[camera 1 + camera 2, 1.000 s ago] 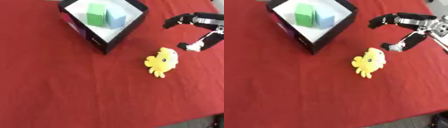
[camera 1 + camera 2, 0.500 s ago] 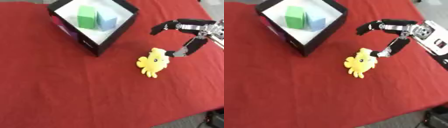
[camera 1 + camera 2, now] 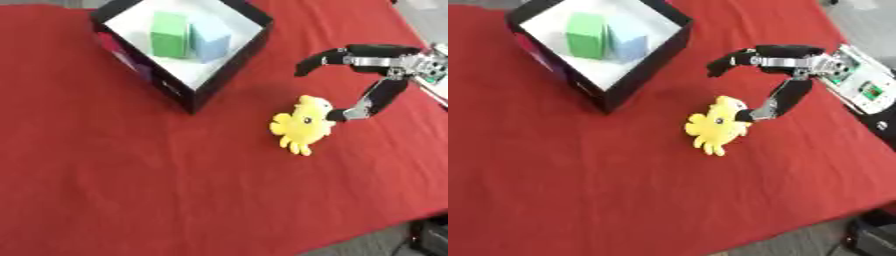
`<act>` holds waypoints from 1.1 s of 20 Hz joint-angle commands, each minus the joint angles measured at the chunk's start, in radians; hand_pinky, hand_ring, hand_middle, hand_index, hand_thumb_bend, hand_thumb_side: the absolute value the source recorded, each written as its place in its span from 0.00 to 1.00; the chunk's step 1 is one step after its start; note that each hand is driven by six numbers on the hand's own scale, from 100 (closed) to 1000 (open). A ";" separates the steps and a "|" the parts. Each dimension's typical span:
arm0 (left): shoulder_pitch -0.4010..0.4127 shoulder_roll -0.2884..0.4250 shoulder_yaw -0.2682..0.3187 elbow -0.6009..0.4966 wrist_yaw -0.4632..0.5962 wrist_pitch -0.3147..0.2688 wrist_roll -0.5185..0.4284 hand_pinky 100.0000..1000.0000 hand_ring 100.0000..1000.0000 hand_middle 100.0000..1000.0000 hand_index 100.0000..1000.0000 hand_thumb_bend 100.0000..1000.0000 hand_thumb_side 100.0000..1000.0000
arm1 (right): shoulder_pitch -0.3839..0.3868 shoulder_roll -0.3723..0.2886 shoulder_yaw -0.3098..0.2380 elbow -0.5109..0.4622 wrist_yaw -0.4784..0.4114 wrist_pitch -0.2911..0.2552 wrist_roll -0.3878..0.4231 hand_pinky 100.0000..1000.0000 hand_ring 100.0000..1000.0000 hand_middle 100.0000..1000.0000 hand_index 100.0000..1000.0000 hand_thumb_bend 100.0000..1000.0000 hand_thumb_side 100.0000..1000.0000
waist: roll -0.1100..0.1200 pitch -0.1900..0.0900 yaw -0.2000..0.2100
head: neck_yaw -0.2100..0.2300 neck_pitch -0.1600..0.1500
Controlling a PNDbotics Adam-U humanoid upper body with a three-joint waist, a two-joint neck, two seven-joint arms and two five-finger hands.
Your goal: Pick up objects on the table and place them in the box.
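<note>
**Right hand at the yellow toy**

My right hand [image 3: 798, 70] reaches in from the right with its fingers spread wide, holding nothing. One fingertip [image 3: 745, 116] touches the right side of the yellow toy [image 3: 716, 127], which lies on the red tablecloth [image 3: 579, 180], near the lower right of the box [image 3: 671, 47]. The box stands at the upper left, black outside and white inside, and holds a green block [image 3: 587, 35] and a blue block [image 3: 629, 42] side by side.

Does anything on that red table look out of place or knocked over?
Nothing stands out. The green block and blue block sit in the box; the yellow plush toy lies outside, at the right hand.
</note>
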State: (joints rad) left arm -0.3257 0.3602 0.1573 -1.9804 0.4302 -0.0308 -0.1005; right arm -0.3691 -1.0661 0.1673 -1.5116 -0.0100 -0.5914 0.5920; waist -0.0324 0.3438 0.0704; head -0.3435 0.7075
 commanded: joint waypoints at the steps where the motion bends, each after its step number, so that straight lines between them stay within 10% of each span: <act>1: -0.006 0.013 0.003 -0.020 -0.005 0.000 -0.003 0.78 0.66 0.67 0.75 0.00 0.67 | -0.004 -0.023 -0.008 -0.025 0.029 -0.316 0.315 0.94 0.89 0.86 1.00 0.39 0.29 | 0.000 -0.006 -0.001 | -0.004 -0.016; 22: -0.004 0.010 0.002 -0.020 -0.008 0.006 -0.014 0.78 0.66 0.66 0.75 0.00 0.67 | 0.008 0.020 0.012 -0.038 0.212 -0.316 0.242 0.92 0.88 0.85 1.00 0.38 0.25 | 0.002 -0.004 -0.002 | -0.001 -0.022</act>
State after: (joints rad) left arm -0.3247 0.3595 0.1571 -1.9804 0.4295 -0.0246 -0.1109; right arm -0.3551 -1.0236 0.1864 -1.5353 0.1902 -0.6227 0.5608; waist -0.0321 0.3438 0.0697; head -0.3452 0.6991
